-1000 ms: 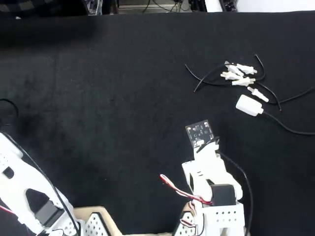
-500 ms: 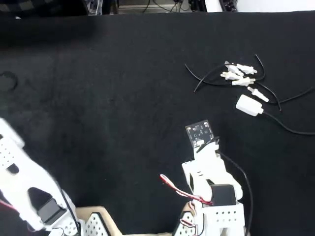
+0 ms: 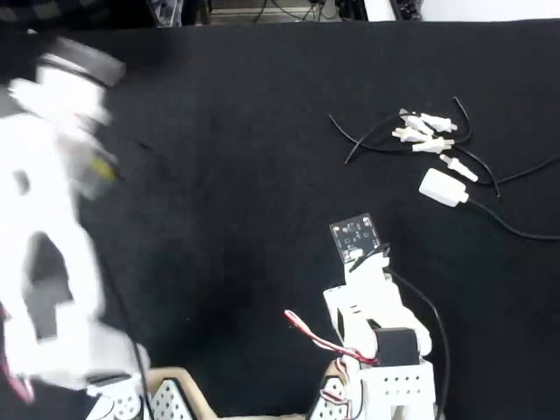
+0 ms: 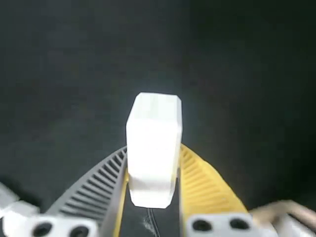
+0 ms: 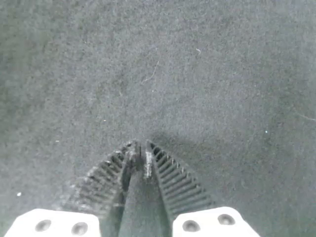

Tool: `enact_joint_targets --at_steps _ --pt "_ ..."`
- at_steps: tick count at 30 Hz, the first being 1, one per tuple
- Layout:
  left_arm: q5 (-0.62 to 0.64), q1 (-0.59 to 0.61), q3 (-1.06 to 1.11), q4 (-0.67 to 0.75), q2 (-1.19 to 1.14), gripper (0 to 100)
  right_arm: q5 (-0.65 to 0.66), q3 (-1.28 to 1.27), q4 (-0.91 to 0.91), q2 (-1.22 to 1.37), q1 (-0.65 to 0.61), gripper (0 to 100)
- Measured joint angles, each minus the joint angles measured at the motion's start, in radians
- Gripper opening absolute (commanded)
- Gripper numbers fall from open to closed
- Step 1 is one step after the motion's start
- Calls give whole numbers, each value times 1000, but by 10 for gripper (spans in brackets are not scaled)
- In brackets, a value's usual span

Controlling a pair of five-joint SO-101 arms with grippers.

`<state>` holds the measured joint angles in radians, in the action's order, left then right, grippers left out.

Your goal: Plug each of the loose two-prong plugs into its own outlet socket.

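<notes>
My left wrist view showed what the high view blurred: my left gripper (image 4: 153, 151) pinched a white block (image 4: 154, 123) between its grey and yellow fingers, the block standing up past the fingertips. In my right wrist view, my right gripper (image 5: 139, 148) hung over the black table (image 5: 212, 59) with its black ribbed fingers pressed together on nothing. From above, my left arm (image 3: 52, 227) was a white smear up the left edge of the frame, and my right arm (image 3: 376, 324) sat folded at the lower centre. The loose plugs (image 3: 424, 133) lay tangled with their black wires at the upper right, and an outlet socket (image 3: 443, 187) lay just below them on its cable. Nothing stood between that cluster and my arms. A second earlier my left arm had been low in the lower left corner; it had since swung up to the upper left, while my right arm and the plugs had not shifted.
</notes>
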<state>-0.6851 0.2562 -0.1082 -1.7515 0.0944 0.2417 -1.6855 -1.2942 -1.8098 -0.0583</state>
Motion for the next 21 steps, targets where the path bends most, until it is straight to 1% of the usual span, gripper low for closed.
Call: enact_joint_targets --at_steps 5,8,16,19,21 --pt "9 -252 407 2 247 29 0 0 0 0 0 12" --pt "35 -356 575 18 333 29 0 0 0 0 0 12" --pt "60 -471 922 242 341 30 0 0 0 0 0 12" --pt "61 -485 982 322 310 33 0 0 0 0 0 12" --pt "63 -485 991 358 298 74 0 0 0 0 0 12"
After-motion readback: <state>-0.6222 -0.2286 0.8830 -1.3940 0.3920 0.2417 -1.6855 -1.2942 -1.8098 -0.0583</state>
